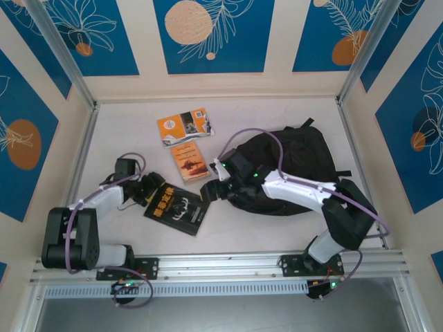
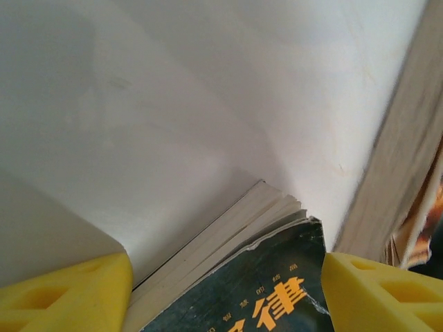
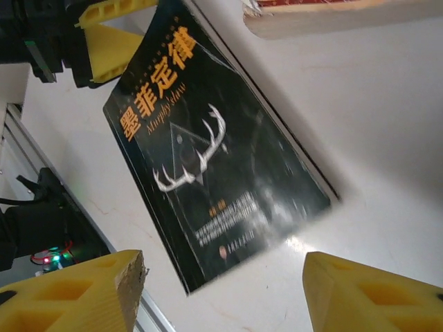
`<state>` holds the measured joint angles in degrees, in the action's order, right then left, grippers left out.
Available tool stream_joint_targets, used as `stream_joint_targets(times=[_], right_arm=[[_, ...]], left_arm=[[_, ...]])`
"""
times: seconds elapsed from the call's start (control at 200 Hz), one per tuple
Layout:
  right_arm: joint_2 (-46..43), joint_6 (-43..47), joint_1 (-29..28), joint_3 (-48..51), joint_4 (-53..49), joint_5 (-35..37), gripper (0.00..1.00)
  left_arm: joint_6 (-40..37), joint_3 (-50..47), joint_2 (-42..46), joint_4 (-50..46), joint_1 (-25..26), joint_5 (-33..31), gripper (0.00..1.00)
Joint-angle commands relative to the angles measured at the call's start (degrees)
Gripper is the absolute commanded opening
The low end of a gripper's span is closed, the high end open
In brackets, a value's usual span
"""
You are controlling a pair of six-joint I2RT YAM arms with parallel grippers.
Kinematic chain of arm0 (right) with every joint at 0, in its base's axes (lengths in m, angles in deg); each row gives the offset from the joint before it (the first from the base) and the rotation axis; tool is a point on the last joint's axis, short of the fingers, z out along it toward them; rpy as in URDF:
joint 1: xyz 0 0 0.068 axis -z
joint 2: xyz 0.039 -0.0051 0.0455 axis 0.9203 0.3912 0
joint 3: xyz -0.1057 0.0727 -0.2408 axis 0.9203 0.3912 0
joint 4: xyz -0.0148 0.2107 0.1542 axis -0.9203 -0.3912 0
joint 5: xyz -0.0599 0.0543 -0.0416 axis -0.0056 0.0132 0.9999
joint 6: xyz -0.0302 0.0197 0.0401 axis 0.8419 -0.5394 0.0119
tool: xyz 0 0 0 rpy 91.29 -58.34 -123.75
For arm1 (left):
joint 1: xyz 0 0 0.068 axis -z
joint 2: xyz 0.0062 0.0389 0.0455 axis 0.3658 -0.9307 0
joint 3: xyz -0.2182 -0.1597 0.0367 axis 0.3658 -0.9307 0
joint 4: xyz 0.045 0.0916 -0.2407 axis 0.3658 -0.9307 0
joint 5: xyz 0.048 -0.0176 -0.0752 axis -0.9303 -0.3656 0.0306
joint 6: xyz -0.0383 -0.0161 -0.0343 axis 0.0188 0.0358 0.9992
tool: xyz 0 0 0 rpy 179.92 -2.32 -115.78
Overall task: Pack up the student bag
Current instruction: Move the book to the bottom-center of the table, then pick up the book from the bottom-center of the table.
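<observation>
On a white table (image 1: pixel 277 232) walled in blue panels (image 1: pixel 208 34), bag (image 1: pixel 297 155) slumped at right. Left gripper (image 2: pixel 225 283) spread wide around black book's (image 3: pixel 208 152) corner, gripping nothing; right gripper (image 3: pixel 225 266) likewise wide, empty, above the cover.

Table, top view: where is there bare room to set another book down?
Bare: the far-left corner of the table beside the booklet; the near strip along the rail, between the black book and the bag. Crowded: the middle, where the left hand and right hand flank the black book, the brown book just beyond.
</observation>
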<state>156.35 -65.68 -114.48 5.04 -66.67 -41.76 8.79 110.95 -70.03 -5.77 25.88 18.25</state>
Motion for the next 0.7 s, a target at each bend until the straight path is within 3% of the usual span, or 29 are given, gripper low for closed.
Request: stream_joint_targets(times=[0.0, 0.11, 0.36, 0.56, 0.695], right_arm=[[5.2, 6.1, 1.0, -4.9, -3.7, 0.7, 0.65], [11.5, 7.8, 2.4, -10.0, -7.0, 1.7, 0.66], [17.0, 6.3, 2.7, -15.0, -13.5, 2.3, 0.68], [21.6, 7.1, 2.3, -18.0, -18.7, 0.6, 0.68], [24.0, 6.7, 2.5, -19.2, -20.3, -0.6, 0.68]], left_arm=[[-3.2, 4.6, -5.0, -0.3, 6.9, 7.4, 0.72], [-4.6, 9.2, -5.9, -6.1, 11.1, 2.8, 0.70], [-7.3, 12.3, 13.9, -23.2, 11.2, -12.9, 0.74], [7.7, 0.5, 27.8, -23.3, 11.9, -5.7, 0.75], [16.7, -8.4, 33.9, -20.2, 16.5, -4.7, 0.75]])
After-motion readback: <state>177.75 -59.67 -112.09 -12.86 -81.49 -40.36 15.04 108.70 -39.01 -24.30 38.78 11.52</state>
